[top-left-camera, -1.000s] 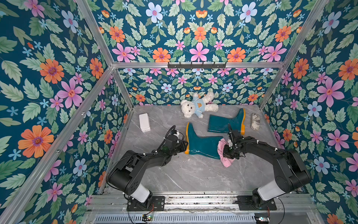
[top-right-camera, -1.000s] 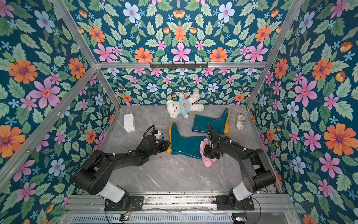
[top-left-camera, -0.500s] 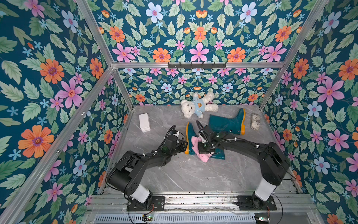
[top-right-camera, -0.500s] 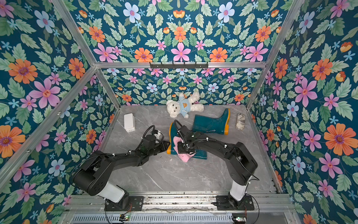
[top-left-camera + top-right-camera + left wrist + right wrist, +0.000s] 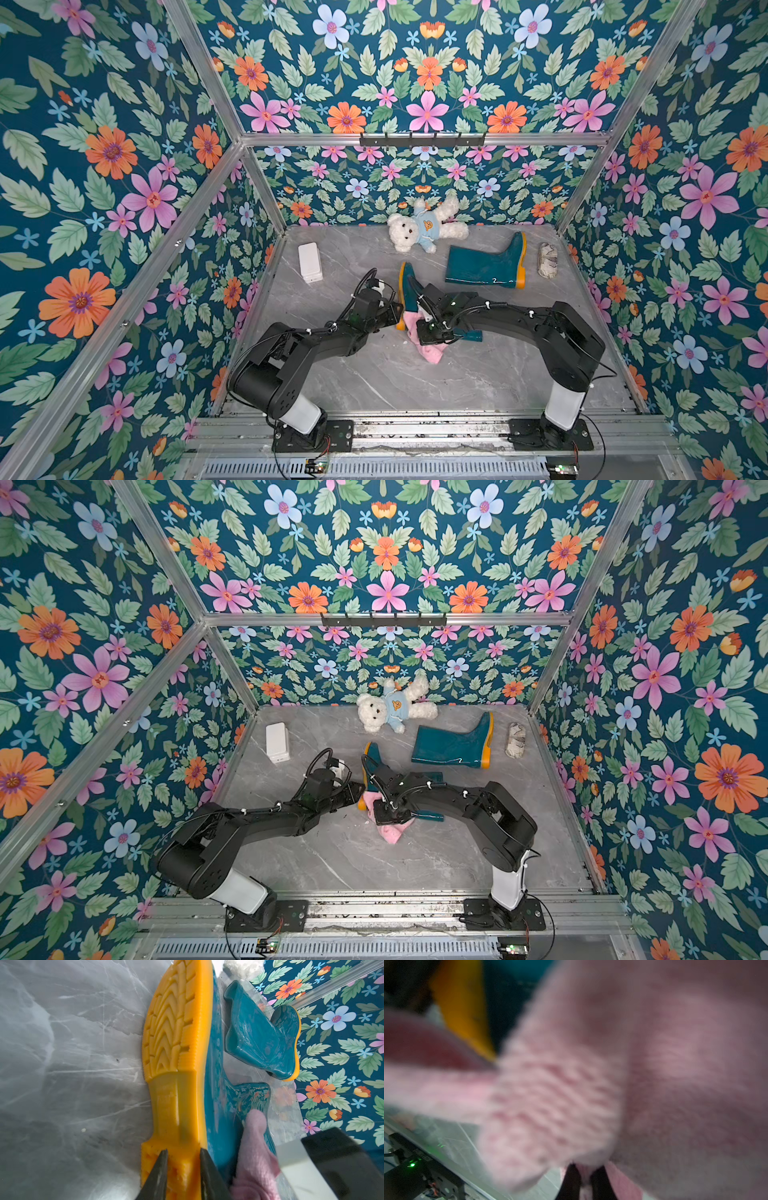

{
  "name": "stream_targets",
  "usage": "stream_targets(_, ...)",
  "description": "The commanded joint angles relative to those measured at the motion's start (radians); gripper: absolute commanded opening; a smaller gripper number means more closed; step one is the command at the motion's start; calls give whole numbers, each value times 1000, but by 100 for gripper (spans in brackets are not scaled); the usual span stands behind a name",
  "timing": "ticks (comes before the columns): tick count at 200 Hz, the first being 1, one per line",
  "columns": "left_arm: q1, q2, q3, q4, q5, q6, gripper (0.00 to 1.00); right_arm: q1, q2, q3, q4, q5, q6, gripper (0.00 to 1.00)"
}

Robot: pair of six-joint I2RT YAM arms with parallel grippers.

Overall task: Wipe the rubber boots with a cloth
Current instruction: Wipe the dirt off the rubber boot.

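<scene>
- Left wrist view has the near boot (image 5: 176, 1059) on its side, yellow sole facing me, the pink cloth (image 5: 255, 1147) pressed on its teal side by the heel.
- In both top views that boot sits mid-table; its twin, the far boot (image 5: 484, 266), lies apart at two o'clock from it.
- My right gripper (image 5: 586, 1167) is clamped on the cloth, pink bunched between the jaws.
- My left gripper (image 5: 182, 1151) has its jaws part-way apart, tips against the heel of the sole; I read that as pinching it to hold the boot.
- To wipe well I'd lay the cloth flat on the glossy rubber, stroke from heel along the shaft toward three o'clock, and press lightly so the boot doesn't skid, left grip taking the push.
- A loose cloth corner trails on the table (image 5: 415, 386) at six o'clock and could snag.
- Teddy bear (image 5: 424, 226) at twelve, white box (image 5: 310, 262) at ten, rag bundle (image 5: 547, 259) beyond the far boot: all well clear of the stroke.
</scene>
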Motion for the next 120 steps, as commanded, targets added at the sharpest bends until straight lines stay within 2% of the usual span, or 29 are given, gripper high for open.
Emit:
stream_targets(1,0,14,-20,-296,-12,6,28,-38,-66,-83,-27,38,29,0)
stream_targets(46,0,17,-19,-295,-10,7,28,-204,-260,-269,-61,57,13,0)
stream_targets(81,-1,20,-17,-296,-12,7,28,-361,-342,-344,-92,31,-5,0)
stream_targets(120,0,24,-16,-298,-11,8,28,-399,-365,-332,-106,31,-40,0)
